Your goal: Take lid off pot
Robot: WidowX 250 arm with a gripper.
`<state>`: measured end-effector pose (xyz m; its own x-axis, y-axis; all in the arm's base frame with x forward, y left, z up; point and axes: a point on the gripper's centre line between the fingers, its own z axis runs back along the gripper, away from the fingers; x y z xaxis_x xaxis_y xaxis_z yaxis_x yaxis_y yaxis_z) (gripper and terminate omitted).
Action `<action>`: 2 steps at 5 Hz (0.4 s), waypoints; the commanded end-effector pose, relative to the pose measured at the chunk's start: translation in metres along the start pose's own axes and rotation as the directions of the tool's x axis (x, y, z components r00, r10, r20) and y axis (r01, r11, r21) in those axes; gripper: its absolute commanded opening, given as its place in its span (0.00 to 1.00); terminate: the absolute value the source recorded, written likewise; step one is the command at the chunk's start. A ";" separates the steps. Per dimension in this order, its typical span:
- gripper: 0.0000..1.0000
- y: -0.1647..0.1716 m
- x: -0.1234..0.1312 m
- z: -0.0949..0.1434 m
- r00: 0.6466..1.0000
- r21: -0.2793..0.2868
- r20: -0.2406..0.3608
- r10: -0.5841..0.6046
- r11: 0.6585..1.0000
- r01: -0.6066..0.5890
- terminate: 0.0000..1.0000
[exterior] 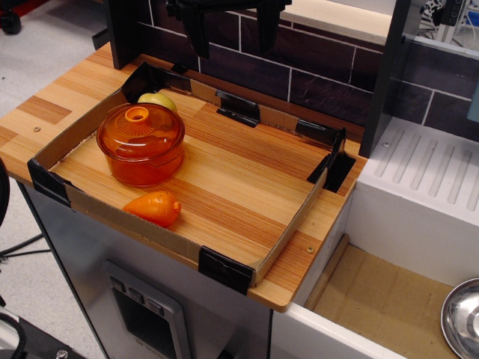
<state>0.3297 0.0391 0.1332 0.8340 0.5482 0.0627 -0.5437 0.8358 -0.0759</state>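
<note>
The translucent orange lid (138, 126), ribbed with a small ring knob at its centre, sits on the amber-orange pot (142, 161). The pot stands at the left of the wooden counter, inside a low cardboard border. My gripper (228, 30) hangs at the top edge of the view, well above and to the right of the pot. Its two dark fingers (196, 34) point down with a wide gap between them, and it holds nothing.
An opaque orange toy carrot (155, 207) lies in front of the pot by the cardboard border (224, 267). A yellow-green object (159, 99) sits behind the pot. A white sink unit (426, 172) is at the right, with a steel bowl (460, 318) at the bottom right corner.
</note>
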 end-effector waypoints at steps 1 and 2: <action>1.00 0.000 0.000 0.000 1.000 0.000 0.000 0.000 1.000 0.000 0.00; 1.00 0.020 0.011 0.008 0.999 -0.048 -0.032 0.006 0.999 -0.008 0.00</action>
<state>0.3201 0.0626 0.1246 0.8309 0.5561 -0.0179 -0.5550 0.8261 -0.0979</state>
